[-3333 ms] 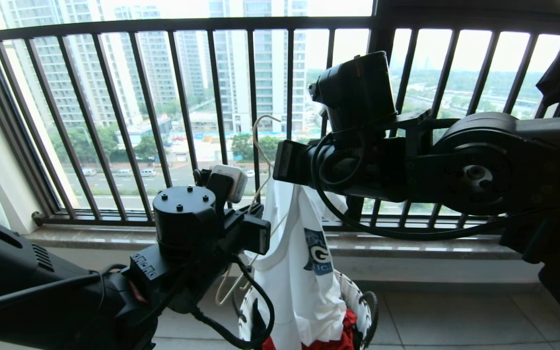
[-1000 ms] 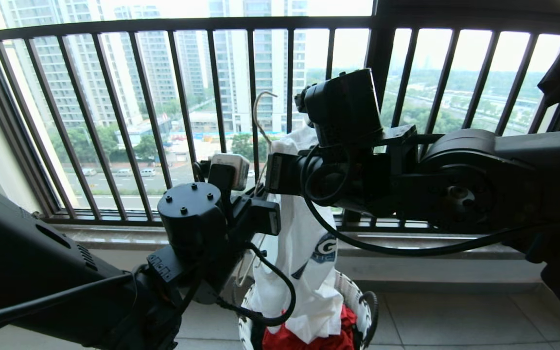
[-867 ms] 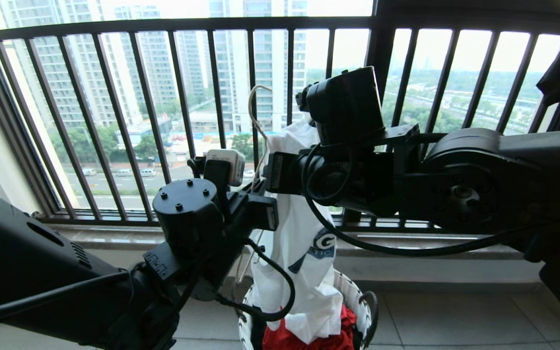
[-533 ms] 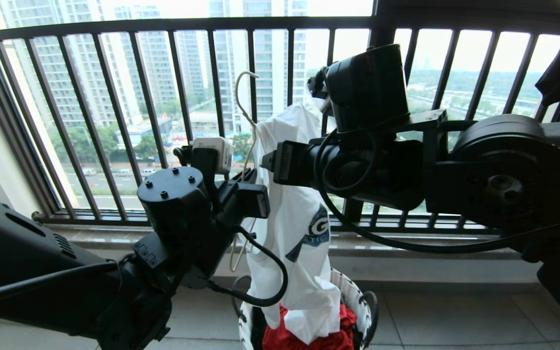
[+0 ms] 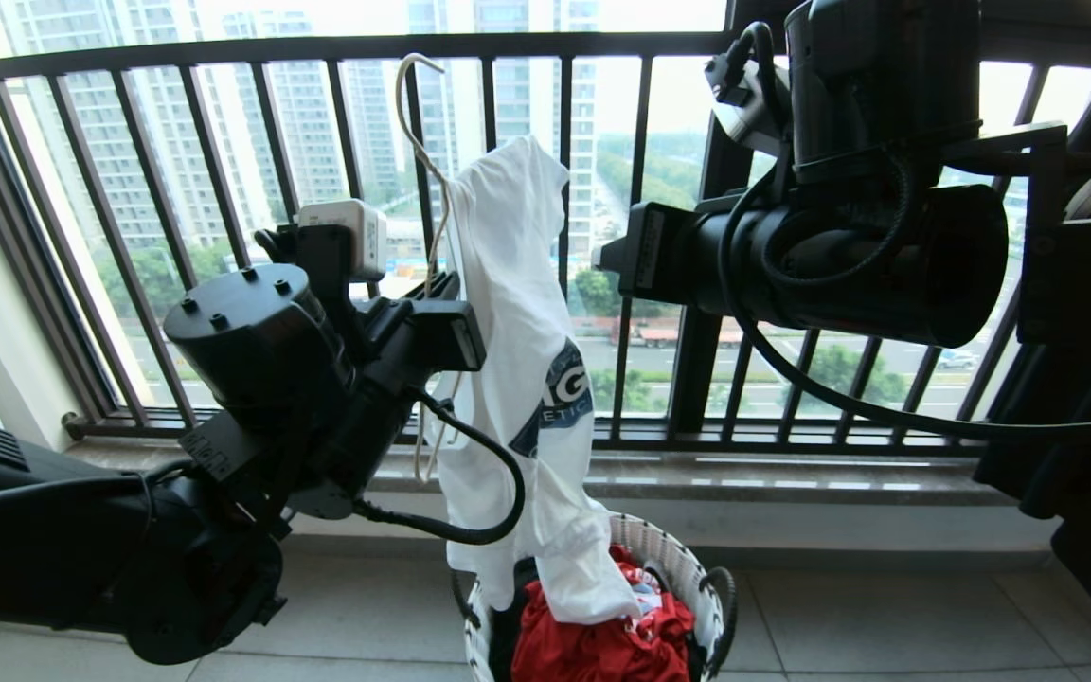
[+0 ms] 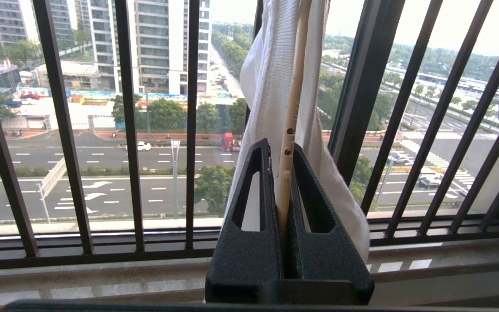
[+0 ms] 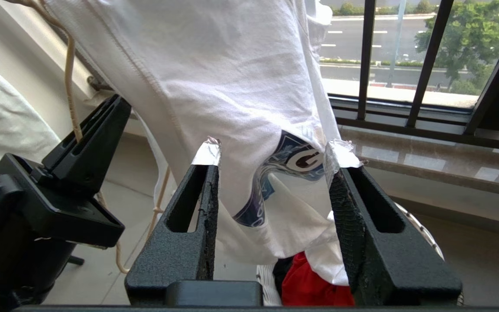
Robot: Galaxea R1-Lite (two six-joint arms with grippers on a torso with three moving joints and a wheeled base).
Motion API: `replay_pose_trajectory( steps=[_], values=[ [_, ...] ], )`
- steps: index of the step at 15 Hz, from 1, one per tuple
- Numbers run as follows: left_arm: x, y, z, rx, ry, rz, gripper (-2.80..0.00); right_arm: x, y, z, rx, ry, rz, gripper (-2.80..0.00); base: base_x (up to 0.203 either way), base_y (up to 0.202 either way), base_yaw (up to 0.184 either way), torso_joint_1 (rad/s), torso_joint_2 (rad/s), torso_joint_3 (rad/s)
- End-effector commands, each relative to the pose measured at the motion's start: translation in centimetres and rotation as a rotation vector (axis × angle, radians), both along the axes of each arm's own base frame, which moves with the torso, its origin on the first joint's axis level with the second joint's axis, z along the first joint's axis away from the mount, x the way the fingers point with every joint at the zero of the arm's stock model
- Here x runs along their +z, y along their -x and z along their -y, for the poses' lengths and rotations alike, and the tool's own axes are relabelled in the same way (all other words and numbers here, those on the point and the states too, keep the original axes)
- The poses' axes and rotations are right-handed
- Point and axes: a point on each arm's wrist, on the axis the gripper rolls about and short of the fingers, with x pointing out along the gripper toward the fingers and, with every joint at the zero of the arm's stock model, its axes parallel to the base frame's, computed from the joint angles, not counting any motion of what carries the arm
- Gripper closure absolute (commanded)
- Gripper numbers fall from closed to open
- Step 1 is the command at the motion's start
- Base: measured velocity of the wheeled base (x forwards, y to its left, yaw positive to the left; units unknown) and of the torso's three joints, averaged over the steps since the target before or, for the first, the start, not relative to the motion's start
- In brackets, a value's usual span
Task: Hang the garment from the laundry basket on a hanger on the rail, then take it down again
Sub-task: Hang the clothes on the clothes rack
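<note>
left gripper [image 6: 287, 182] clamped on hanger [image 5: 420, 161] to hoist garment [image 5: 527, 313] above laundry basket [image 5: 697, 578] | right gripper [image 7: 275, 160] jaws apart, holding nothing

The garment [image 5: 527, 360] bore a blue chest logo showing a large white "AG" with the letters "ETIC" beneath it, the rest lost in folds; nothing else was legible.

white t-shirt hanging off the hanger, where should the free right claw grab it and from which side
Grab the loose fabric below the logo on the T-shirt, coming from the robot's side. The right claw is open and already faces it; the left claw pinches the hanger higher up.
</note>
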Motion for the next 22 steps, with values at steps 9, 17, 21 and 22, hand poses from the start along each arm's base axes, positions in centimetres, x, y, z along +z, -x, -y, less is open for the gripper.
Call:
replay_pose_trajectory(
  steps=[9, 17, 21, 22],
  values=[
    [0.4, 1.0, -2.7, -0.231, 0.090, -0.061, 0.00, 0.1, -1.5, 1.5, -0.054, 0.026, 0.013, 0.00, 0.000, 0.000, 0.000, 0.000, 0.00, 0.000],
    [0.2, 2.5, -5.8, -0.492, 0.124, -0.111, 0.00, 0.9, -2.9, 1.3, -0.038, 0.174, 0.099, 0.00, 0.000, 0.000, 0.000, 0.000, 0.00, 0.000],
    [0.0, 2.7, -7.4, -0.570, 0.136, -0.143, 0.00, 4.1, -3.2, 1.1, -0.010, 0.306, 0.160, 0.00, 0.000, 0.000, 0.000, 0.000, 0.00, 0.000],
    [-0.2, 2.8, -7.6, -0.591, 0.143, -0.157, 0.00, 4.3, -3.3, 1.1, 0.007, 0.368, 0.181, 0.00, 0.000, 0.000, 0.000, 0.000, 0.00, 0.000]
  ],
)
